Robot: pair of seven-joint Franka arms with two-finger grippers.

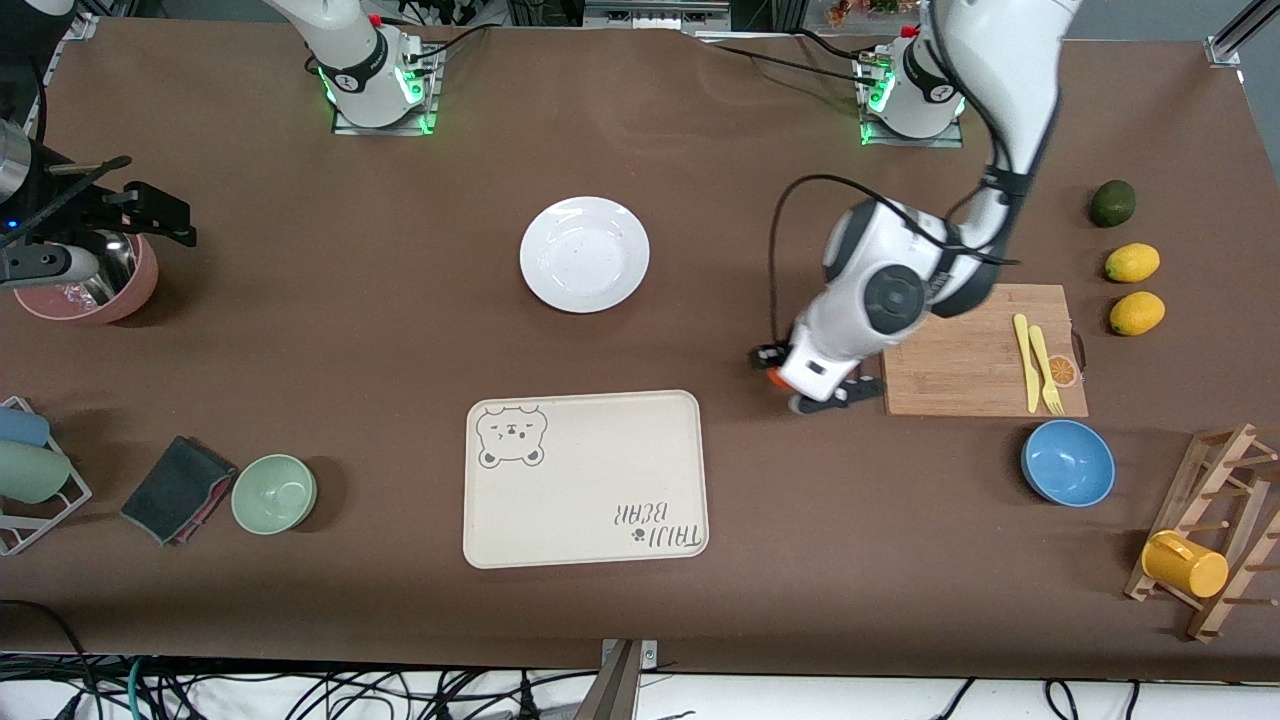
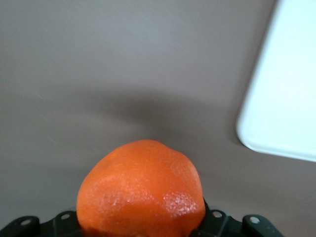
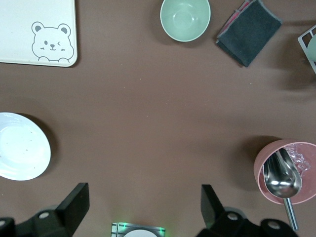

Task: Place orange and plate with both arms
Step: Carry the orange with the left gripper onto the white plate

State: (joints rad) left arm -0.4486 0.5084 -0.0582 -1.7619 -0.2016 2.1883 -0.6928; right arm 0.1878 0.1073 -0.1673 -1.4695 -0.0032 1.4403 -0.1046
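Brown worktop (image 1: 700,150), two arms, assorted kitchenware.

Orange (image 2: 143,190): pinched in the left hand (image 1: 800,385), which hangs low over bare worktop between the wooden board (image 1: 960,370) and the cream tray (image 1: 585,480). A corner of the tray shows in the left wrist view, so the fruit is near it but not over it.

Plate (image 1: 585,254): white, empty, resting mid-worktop, farther from the front camera than the tray. Nothing touches it.

Right hand (image 3: 143,210): fingers spread wide, holding nothing, over the worktop at the right arm's end, by the pink bowl (image 1: 100,285) with a metal scoop; this arm appears to wait.

Progress, as judged: the orange is picked up and not yet set down; the plate is not yet handled. Both placements remain.

Writing: the tray carries a bear drawing and the words "TAIJI BEAR", seen upside down from the front camera. No other legible labels.

Also present: green bowl (image 1: 274,493), blue bowl (image 1: 1068,462), grey cloth (image 1: 175,488), two lemons (image 1: 1132,263), avocado (image 1: 1112,203).
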